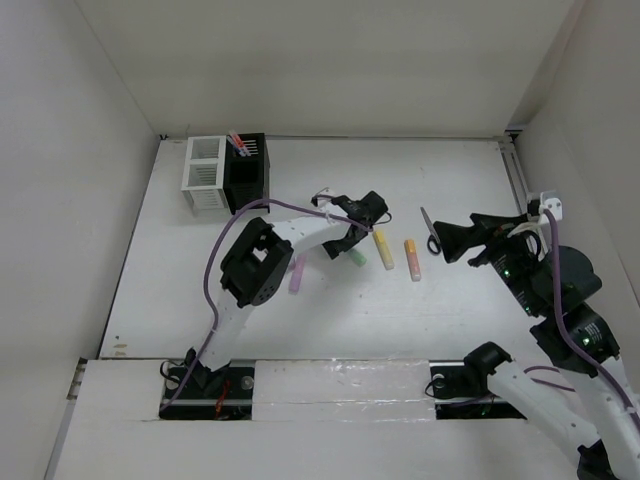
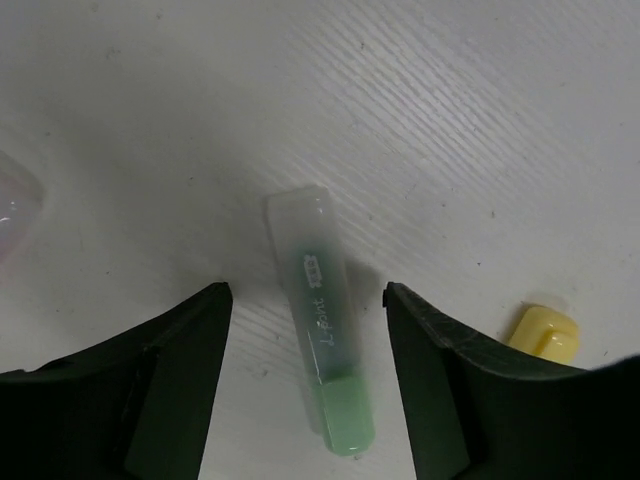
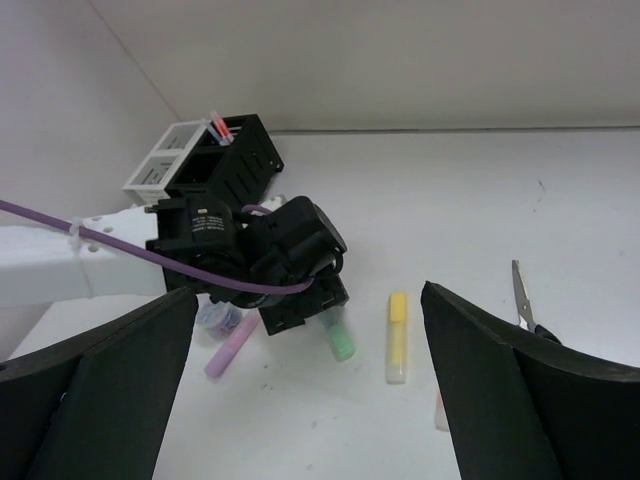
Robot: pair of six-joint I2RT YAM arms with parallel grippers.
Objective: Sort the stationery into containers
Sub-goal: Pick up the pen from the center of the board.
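the table point(image 1: 330, 320) carries everything. at its far left corner stand the joined boxes, the white box point(image 1: 203, 177) and the black box point(image 1: 246, 178). the black one has a red and a blue pen in it.

my left gripper point(image 2: 307, 300) is low over the table. its jaws are wide apart and hold nothing, with one finger on each side of the green marker point(image 2: 318, 330). the marker lies flat between them, a bit slanted, and touches neither finger. my right gripper point(image 1: 447, 240) is also spread and empty, high above the table. the yellow marker point(image 2: 545, 335) lies just beside one left finger, outside the jaws.

i judge the step in hand is to grasp the green marker. to do it well, i should go down until the fingertips nearly meet the table and turn the wrist a little, so the fingers are square to the barrel. then i close on its middle, not on an end. i should close slowly and not push the yellow marker.
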